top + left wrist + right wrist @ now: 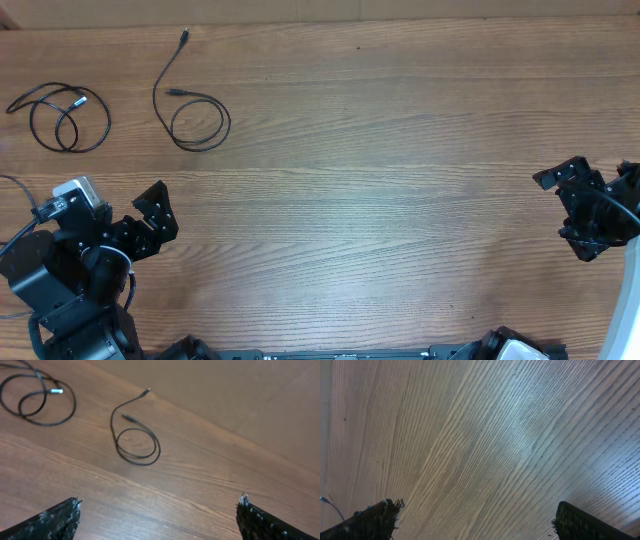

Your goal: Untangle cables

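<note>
As both arms hover over the wooden worktop (400, 200), two thin black cables lie untangled and apart near its far left corner: a double-looped cable (56, 391) with a silver plug closest to the left edge, and a single-coil cable (111, 416) near it. Both the left fingers (55, 521) and the right fingers (580, 522) gape wide, gripping nothing.

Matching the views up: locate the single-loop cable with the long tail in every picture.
Overhead: single-loop cable, upper left of the picture.
Left wrist: upper centre-left.
Right wrist: not in it.
Shared landmark: double-loop cable, beside it toward the picture's left edge.
</note>
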Motion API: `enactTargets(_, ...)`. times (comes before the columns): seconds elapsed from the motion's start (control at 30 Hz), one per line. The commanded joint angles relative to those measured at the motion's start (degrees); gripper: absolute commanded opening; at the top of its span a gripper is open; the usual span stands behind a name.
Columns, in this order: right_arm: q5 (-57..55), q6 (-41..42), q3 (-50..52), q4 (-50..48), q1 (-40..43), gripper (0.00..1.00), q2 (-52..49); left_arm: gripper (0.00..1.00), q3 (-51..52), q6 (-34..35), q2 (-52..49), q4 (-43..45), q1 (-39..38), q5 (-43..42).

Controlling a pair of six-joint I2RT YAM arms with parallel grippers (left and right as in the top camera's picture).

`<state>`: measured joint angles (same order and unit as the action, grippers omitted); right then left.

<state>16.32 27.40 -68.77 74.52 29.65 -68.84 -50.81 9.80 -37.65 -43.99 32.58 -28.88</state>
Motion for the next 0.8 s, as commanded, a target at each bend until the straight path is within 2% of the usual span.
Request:
enactTargets(0.0,0.31,-0.20,0.22,-0.28,0.33,1.00,0.07,1.00,0.31,-1.64,0.37,2.14,-2.43,-2.58)
enactTargets(0.13,0.31,-0.20,0.22,-0.31,0.33,1.00,0.07,1.00,0.31,0.09,0.33,5.09,-9.57,3.52)
enactTargets(0.27,0.31,-0.20,0.22,-0.31,0.33,1.00,0.07,1.00,0.31,3.52,0.31,5.92,-20.02,21.33)
enactTargets(0.47,0.31,-0.20,0.22,-0.33,0.33,1.00,0.07,0.99,0.31,5.40,0.33,6.47,-30.18,35.17)
enactTargets(0.6,0.31,-0.20,0.22,-0.31,0.33,1.00,0.07,1.00,0.31,8.26,1.14,5.99,-31.87,35.93)
enactTargets(0.77,0.31,-0.20,0.22,-0.33,0.33,1.00,0.07,1.00,0.31,8.24,3.48,4.81,-31.89,35.91)
